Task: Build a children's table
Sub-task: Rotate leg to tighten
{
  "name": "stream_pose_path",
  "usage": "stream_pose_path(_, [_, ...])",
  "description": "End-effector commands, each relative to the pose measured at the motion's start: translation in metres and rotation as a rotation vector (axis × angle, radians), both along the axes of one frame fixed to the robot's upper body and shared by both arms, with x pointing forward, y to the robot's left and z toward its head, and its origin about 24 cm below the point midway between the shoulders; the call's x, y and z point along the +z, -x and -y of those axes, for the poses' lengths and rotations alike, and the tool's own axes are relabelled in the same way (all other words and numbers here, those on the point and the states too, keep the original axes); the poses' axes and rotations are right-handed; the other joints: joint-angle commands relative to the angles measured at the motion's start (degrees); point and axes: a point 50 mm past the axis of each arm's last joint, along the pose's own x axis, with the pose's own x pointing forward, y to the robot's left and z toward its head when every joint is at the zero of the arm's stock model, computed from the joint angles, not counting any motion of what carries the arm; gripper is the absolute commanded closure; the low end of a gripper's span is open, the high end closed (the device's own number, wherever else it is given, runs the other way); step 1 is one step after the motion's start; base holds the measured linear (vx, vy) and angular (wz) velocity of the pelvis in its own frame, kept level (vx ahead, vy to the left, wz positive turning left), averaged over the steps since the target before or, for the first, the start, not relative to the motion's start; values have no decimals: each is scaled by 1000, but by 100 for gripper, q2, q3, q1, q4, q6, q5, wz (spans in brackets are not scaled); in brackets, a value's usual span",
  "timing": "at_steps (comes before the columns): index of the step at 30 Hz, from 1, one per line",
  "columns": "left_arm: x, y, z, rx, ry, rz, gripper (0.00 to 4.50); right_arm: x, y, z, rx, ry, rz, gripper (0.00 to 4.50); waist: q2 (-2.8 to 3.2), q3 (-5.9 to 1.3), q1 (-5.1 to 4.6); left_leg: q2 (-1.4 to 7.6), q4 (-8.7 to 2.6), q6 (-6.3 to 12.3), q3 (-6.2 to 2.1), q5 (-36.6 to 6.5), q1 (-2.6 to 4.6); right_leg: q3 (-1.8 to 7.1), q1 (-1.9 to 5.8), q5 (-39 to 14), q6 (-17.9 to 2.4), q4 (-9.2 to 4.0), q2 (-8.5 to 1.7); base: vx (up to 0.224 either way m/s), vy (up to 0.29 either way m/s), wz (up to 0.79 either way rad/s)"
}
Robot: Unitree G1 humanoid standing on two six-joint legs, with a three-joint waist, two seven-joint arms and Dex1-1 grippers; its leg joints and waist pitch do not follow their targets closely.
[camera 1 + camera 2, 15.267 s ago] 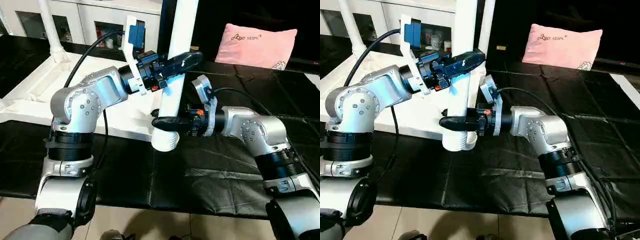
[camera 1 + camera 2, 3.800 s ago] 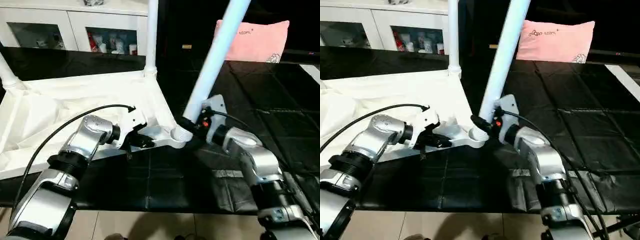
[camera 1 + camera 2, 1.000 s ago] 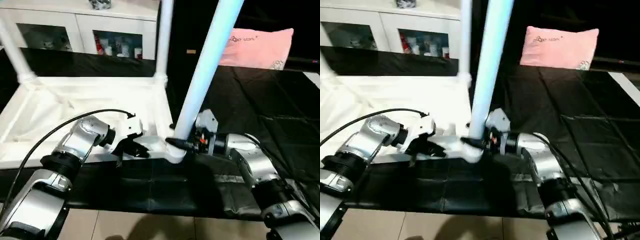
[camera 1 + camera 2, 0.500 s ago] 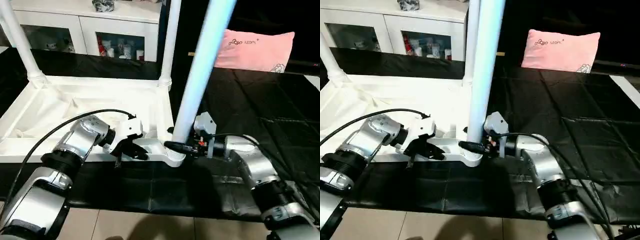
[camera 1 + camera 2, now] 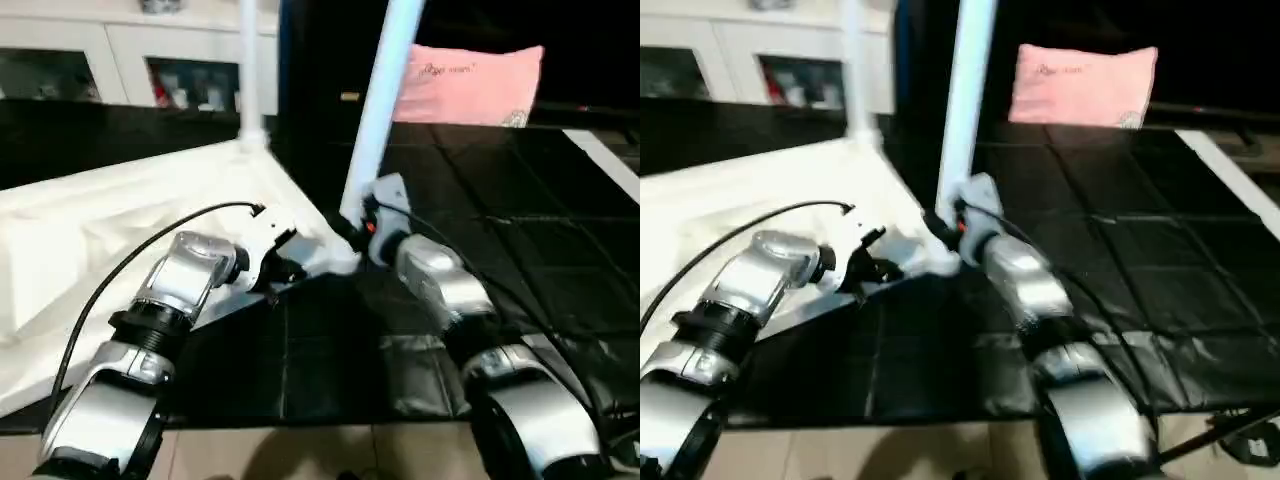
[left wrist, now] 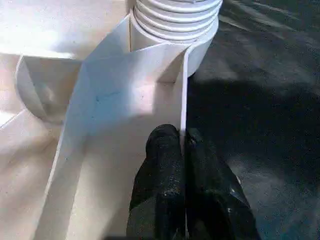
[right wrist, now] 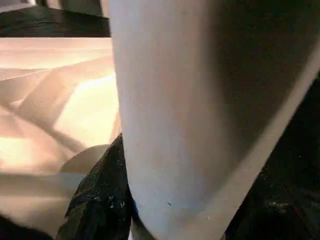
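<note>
white plastic tabletop [image 5: 120, 225]: lies upside down on the black mat [image 5: 520, 250], ribbed underside up, filling the left half of the scene; near right corner sits between the two grippers.
far leg [image 5: 248, 70]: stands upright in the far right corner socket; looks already fitted.
near leg [image 5: 385, 95]: rises from the near right corner socket [image 6: 175, 22], leaning slightly right; ribbed collar at its foot visible in the left wrist view, so judged entered but maybe not fully seated.
other legs: cannot tell from these views; left corners cropped or blurred.
progress: judged past halfway on the right side at least; seating this leg firmly and checking the left corners probably remain, then turning the table upright.
left gripper [image 6: 181, 150]: fingers pinched together on the thin near rim wall of the tabletop, just beside the corner socket; forearm reaches in from the near left, wrist bent toward the corner.
right gripper [image 5: 350, 225]: clamped about the foot of the near leg, one black finger [image 7: 100, 195] curling round its side; forearm comes from the near right, aimed far-left at the corner.
pink pillow [image 5: 470, 70]: far right on the mat, well apart from the work.
</note>
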Motion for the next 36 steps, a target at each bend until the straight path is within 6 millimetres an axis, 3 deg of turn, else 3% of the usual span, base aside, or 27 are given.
stream_pose_path(1, [27, -2, 21, -92, 104, 87, 450, -51, 16, 19, -107, 61, -259, 259, 72, -392, 61, 84, -381, 125, 17, -860, -28, 281, 350, -1083, -1093, -331, -414, 57, -22, 2])
stream_pose_path(5, [26, -1, 22, -77, 77, 94, 450, -53, 17, 16, -101, 78, -270, 259, 100, -400, 80, 90, -379, 204, 36, -652, -23, 281, 385, -675, -1257, -286, -421, 0, 0, 0])
stream_pose_path(10, [24, 0, 21, -64, 59, 95, 450, -54, 17, 15, -93, 72, -275, 259, 122, -359, 62, 100, -401, 62, 29, -1122, 10, 274, 350, -1416, -1123, -374, -420, 0, 0, 0])
stream_pose_path(11, [24, 0, 21, -64, 54, 97, 450, -54, 17, 15, -92, 73, -274, 203, 130, -362, 60, 96, -401, 46, 24, -1156, 6, 277, 356, -1480, -1104, -376, -425, 0, 0, 0])
stream_pose_path(12, [23, 0, 20, -60, 46, 100, 450, -54, 16, 15, -93, 71, -272, 189, 129, -363, 63, 98, -402, 28, 23, -1184, 10, 279, 352, -1531, -1064, -385, -422, 0, 0, 0])
stream_pose_path(15, [22, -2, 18, -49, 31, 110, 450, -52, 15, 16, -86, 80, -248, 177, 144, -383, 89, 100, -392, 34, 36, -1107, 27, 289, 339, -1272, -1126, -368, -415, 0, 0, 0])
stream_pose_path(16, [22, -3, 18, -47, 28, 110, 450, -53, 16, 17, -81, 88, -242, 158, 146, -397, 97, 103, -391, 45, 28, -962, 16, 288, 364, -972, -1196, -315, -408, 0, 0, 0])
stream_pose_path(22, [19, -6, 14, -30, 6, 119, 450, -53, 18, 22, -44, 46, -224, 118, 157, -394, 134, 94, -385, 90, 39, -959, 11, 288, 382, -915, -1230, -324, -407, 0, 0, 0])
stream_pose_path(23, [19, -7, 14, -28, 4, 119, 450, -53, 19, 25, -37, 66, -212, 107, 206, -396, 159, 94, -382, 96, 34, -889, 11, 287, 381, -794, -1254, -311, -408, 0, 0, 0])
stream_pose_path(26, [17, -9, 10, -27, -11, 123, 450, -54, 22, 33, -24, 81, -178, 93, 208, -391, 181, 84, -373, 105, 49, -926, 22, 286, 383, -737, -1285, -333, -396, 0, 0, 0])
stream_pose_path(27, [16, -10, 8, -30, -20, 125, 450, -54, 25, 37, -5, 49, -165, 84, 233, -391, 186, 81, -376, 113, 43, -944, 12, 287, 397, -721, -1284, -321, -402, 0, 0, 0])
stream_pose_path(28, [16, -10, 8, -37, -22, 128, 450, -53, 27, 39, 7, 33, -153, 57, 190, -394, 190, 81, -375, 146, 42, -937, 11, 284, 412, -738, -1264, -322, -395, 0, 0, 0])
stream_pose_path(29, [16, -10, 7, -41, -24, 129, 450, -52, 29, 40, 34, 16, -132, 51, 190, -388, 193, 73, -373, 182, 41, -903, -7, 282, 421, -828, -1246, -330, -400, 0, 0, 0])
stream_pose_path(32, [13, -10, 4, -84, -33, 134, 450, -51, 36, 48, 72, -8, -115, 26, 240, -367, 202, 69, -378, 207, 36, -1020, -3, 272, 405, -1223, -1142, -405, -395, 0, 0, 0])
stream_pose_path(36, [10, -7, 3, -145, -25, 128, 450, -47, 42, 60, 102, 4, -63, 3, 236, -370, 212, 69, -376, 194, 31, -1031, -10, 268, 409, -1330, -1063, -424, -393, 0, 0, 0])
